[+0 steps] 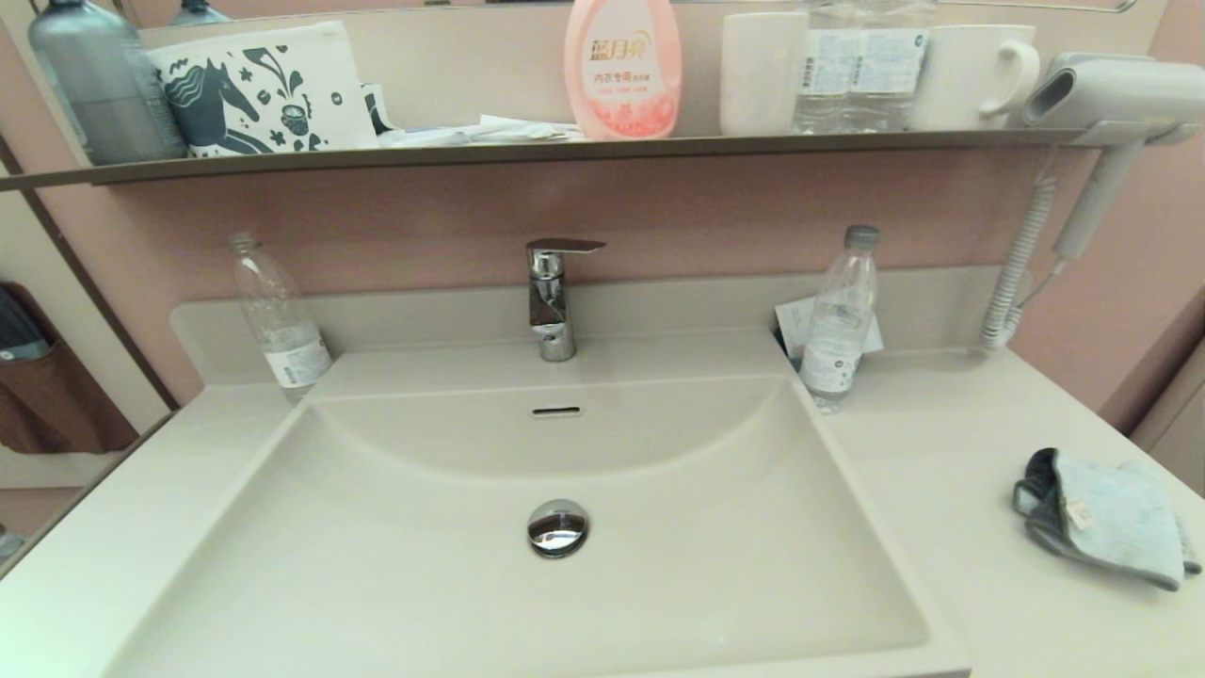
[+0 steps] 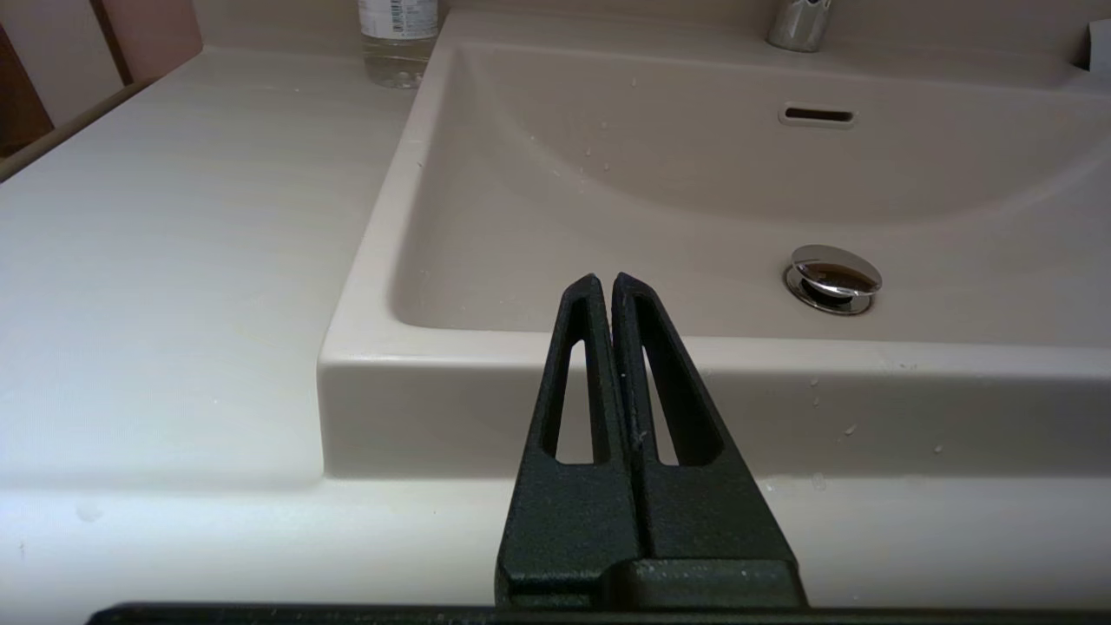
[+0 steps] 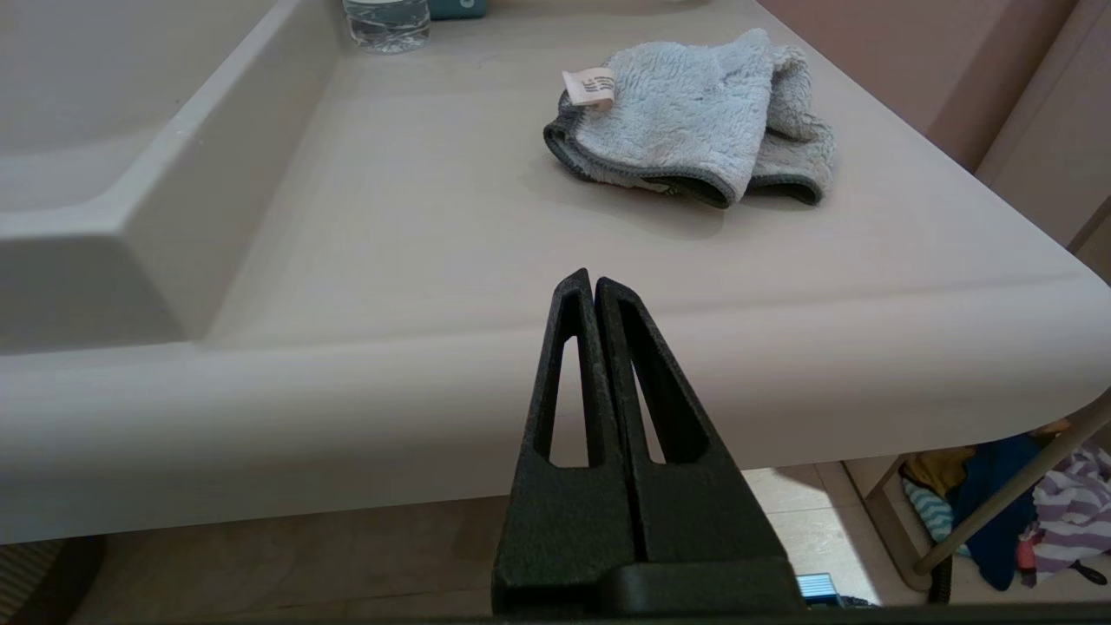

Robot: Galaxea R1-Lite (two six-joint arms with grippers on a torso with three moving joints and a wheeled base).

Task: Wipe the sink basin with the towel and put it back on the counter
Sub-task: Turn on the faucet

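Observation:
The light blue towel point(image 1: 1106, 516) lies crumpled on the counter point(image 1: 951, 461) to the right of the sink basin point(image 1: 395, 556), its white tag up. The towel point(image 3: 694, 117) also shows in the right wrist view, beyond my right gripper point(image 3: 593, 279), which is shut and empty, held off the counter's front edge. My left gripper point(image 2: 605, 281) is shut and empty in front of the basin's near left rim point(image 2: 521, 347). The chrome drain plug point(image 1: 557, 526) sits mid-basin. Neither gripper appears in the head view.
A chrome faucet point(image 1: 553, 297) stands behind the basin. Clear plastic bottles stand at the back left point(image 1: 279, 320) and back right point(image 1: 839, 317). A hair dryer point(image 1: 1101, 104) with coiled cord hangs at the right. The shelf point(image 1: 565, 149) above holds bottles and cups.

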